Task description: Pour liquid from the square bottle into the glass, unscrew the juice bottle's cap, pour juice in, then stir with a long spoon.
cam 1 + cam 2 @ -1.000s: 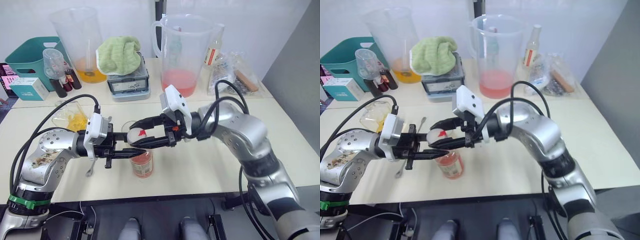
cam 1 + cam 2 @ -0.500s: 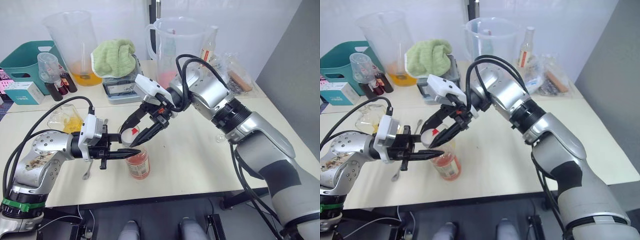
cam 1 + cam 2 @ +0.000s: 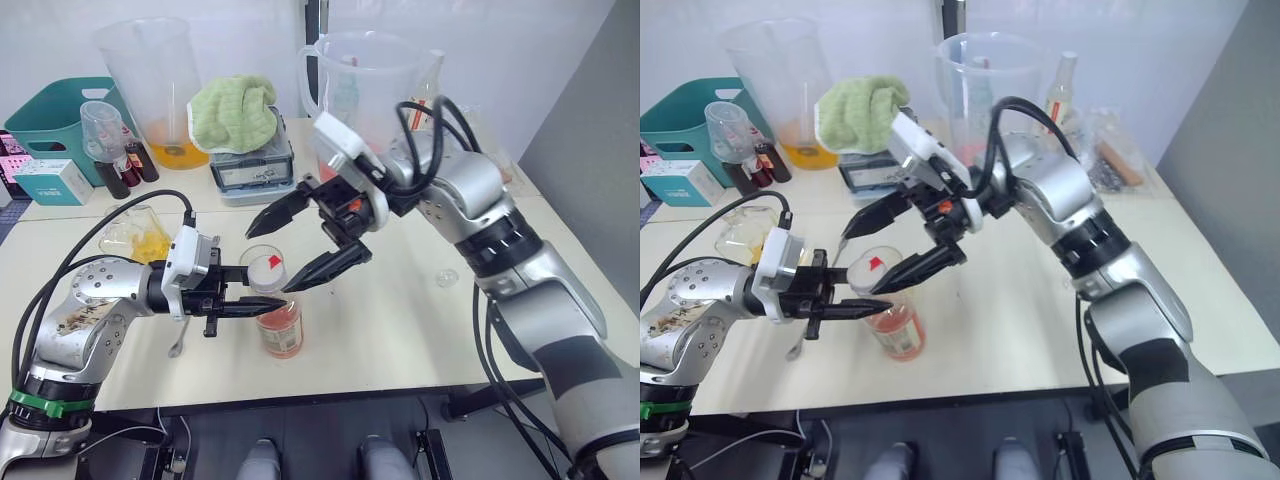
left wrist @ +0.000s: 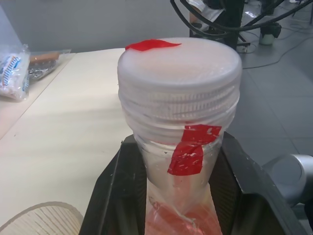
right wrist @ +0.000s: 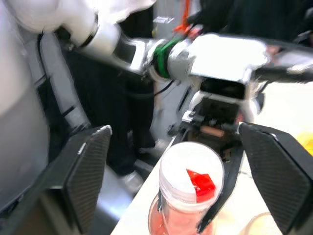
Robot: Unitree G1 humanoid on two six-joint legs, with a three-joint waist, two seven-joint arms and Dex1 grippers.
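Toward the left edge of the desk [image 3: 560, 300]: square bottle [image 3: 141, 235] with yellow-orange liquid, resting behind the left arm. Just in front of it, thin long spoon [image 3: 180, 338] flat on the desk, partly hidden by the arm. Next, left end effector [image 3: 262, 302] pressed together on the neck of the juice bottle [image 3: 279, 325], pinching it just under the cap [image 4: 179, 66]. Juice bottle upright near the front edge, about the middle, pinkish-orange juice [image 3: 282, 332] filling most of it. White cap with a red mark on top, on the bottle. A little farther right and above, right end effector [image 3: 283, 256] spread wide, one black finger behind the cap and one beside it, neither touching. Along the back edge: teal basket [image 3: 45, 115], two big clear pitchers [image 3: 150, 70], green cloth [image 3: 235, 110].
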